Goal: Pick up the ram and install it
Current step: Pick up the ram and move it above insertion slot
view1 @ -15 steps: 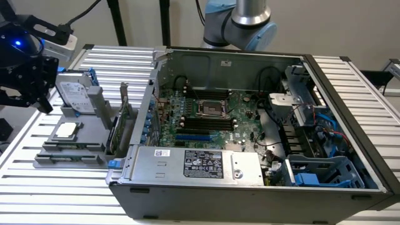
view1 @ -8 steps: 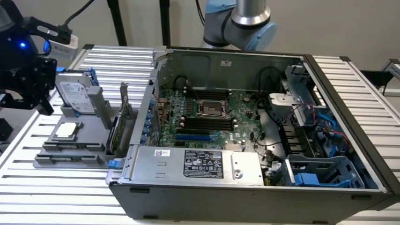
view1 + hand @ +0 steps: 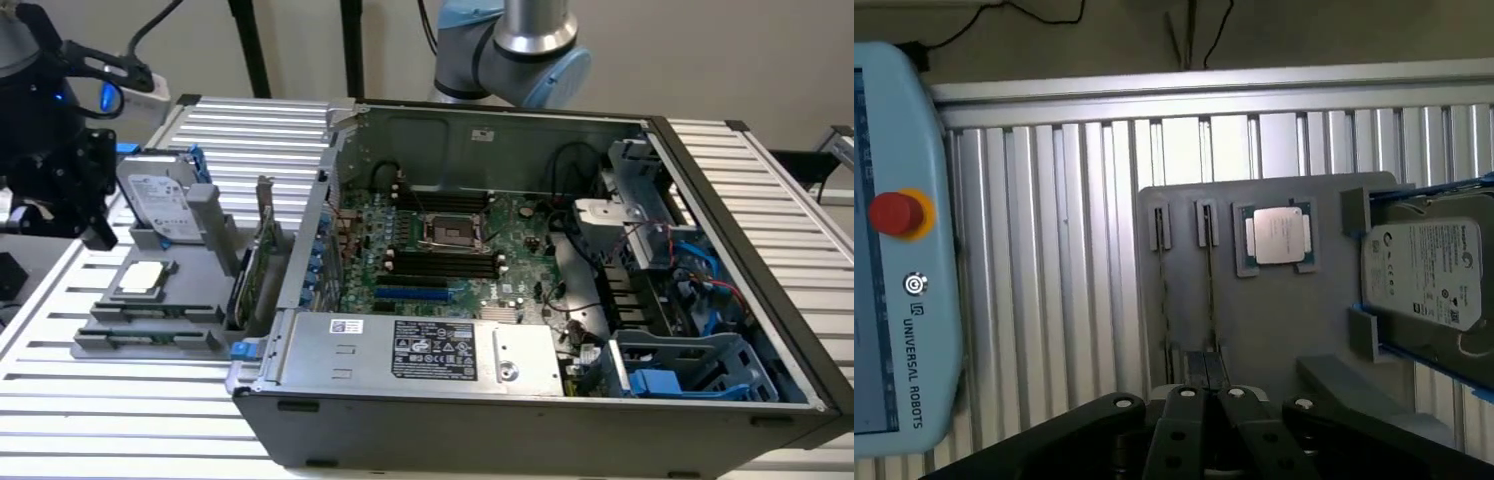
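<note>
This is a robotics lab set up for computer-assembly work. A Universal Robots arm [image 3: 514,45] rises behind the far edge of a slatted aluminium tabletop [image 3: 80,400]. Its teach pendant [image 3: 904,250], with a red stop button [image 3: 896,213], sits beside the slats. An opened computer case [image 3: 534,430] exposes its motherboard [image 3: 454,250]. Next to it, a grey fixture [image 3: 198,298] presents a hard drive [image 3: 154,205] and a processor [image 3: 143,280], with the black pincer [image 3: 1204,400] above it. Black stand legs [image 3: 247,45] and cables stand against a bare wall [image 3: 694,60].
</note>
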`<state>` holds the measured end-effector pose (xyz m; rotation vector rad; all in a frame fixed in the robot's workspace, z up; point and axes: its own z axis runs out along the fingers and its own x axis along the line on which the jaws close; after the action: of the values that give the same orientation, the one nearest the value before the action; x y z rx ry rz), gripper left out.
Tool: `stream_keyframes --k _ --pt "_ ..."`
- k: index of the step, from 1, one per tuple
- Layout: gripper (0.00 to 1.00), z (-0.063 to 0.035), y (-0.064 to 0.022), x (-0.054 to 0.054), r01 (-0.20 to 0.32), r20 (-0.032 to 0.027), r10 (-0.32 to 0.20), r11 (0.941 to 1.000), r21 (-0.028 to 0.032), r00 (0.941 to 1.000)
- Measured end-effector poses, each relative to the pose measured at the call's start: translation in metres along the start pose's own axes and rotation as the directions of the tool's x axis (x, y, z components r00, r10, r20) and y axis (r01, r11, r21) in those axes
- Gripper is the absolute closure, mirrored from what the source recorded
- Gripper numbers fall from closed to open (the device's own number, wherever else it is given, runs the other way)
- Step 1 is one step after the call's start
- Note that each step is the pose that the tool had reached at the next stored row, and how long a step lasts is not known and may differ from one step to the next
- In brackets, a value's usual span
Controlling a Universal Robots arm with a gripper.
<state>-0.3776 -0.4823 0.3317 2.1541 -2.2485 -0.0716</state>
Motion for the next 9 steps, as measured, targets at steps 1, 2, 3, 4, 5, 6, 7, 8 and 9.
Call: stream_keyframes --k 1,2,3,4,5,6,7,8,9 --pt "0.89 0.0006 0.0 0.0 0.018 -0.0009 -0.018 0.9998 0.002 0.9998" --pt "0.89 0.0011 0.0 0.0 0.038 -0.002 -0.038 0.9993 0.0044 0.9993" --pt "0.89 0.0015 0.0 0.0001 0.054 -0.0029 -0.054 0.9985 0.0071 0.9985" --pt "0.89 0.0021 -0.0001 0.0001 0.069 -0.0037 -0.069 0.9975 0.0106 0.9976" --pt "0.89 0.0028 -0.0002 0.0001 0.082 -0.0043 -0.082 0.9965 0.0145 0.9966" --pt "0.89 0.0033 -0.0002 0.0003 0.094 -0.0052 -0.094 0.9954 0.0183 0.9956" --pt "0.89 0.0039 -0.0003 0.0005 0.104 -0.0059 -0.104 0.9943 0.0221 0.9946" --pt "0.89 0.0044 -0.0003 0.0009 0.11 -0.0064 -0.11 0.9936 0.0257 0.9939" --pt "0.89 0.0054 -0.0003 0.0015 0.112 -0.0068 -0.112 0.9933 0.0282 0.9936"
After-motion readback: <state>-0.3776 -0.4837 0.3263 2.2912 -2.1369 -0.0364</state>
